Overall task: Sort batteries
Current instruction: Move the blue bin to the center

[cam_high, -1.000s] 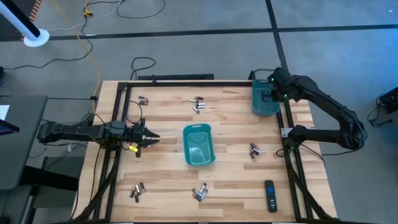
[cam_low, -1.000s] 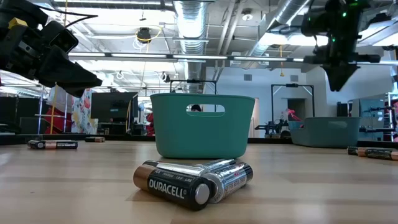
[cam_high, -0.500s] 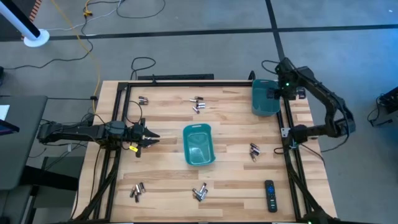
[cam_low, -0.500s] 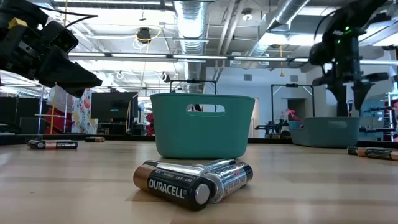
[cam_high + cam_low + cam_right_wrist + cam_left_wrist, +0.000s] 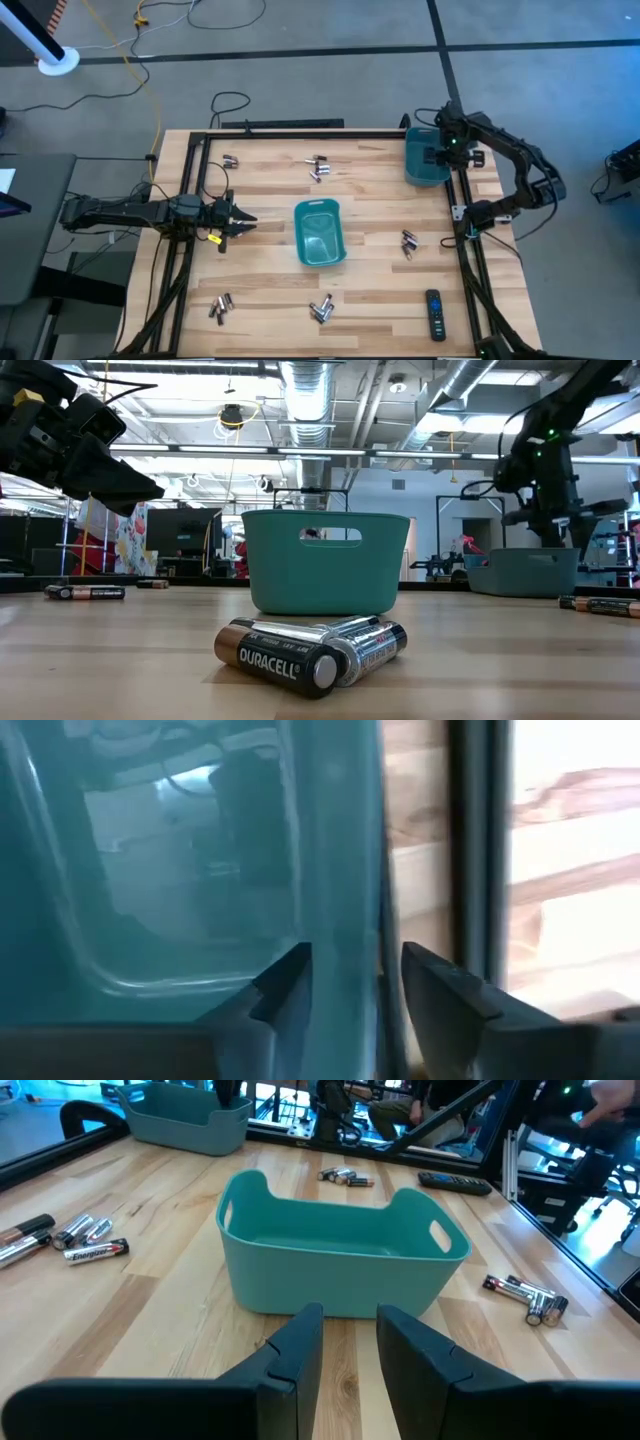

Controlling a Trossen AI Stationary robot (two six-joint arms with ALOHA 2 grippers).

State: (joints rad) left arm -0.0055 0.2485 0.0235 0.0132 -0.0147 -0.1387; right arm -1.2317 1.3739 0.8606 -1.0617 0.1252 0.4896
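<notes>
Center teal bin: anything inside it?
The center teal bin looks empty in the high and left wrist views: bare floor, no batteries. The strip behind its near wall is hidden from the left wrist view.

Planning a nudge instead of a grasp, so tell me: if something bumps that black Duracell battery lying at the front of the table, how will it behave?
The Duracell battery is a smooth cylinder lying on its side, so it would probably roll. A silvery battery touches it and may block or roll too. Its rigid casing should not flex, and the bare wooden table offers little to stop it.
</notes>
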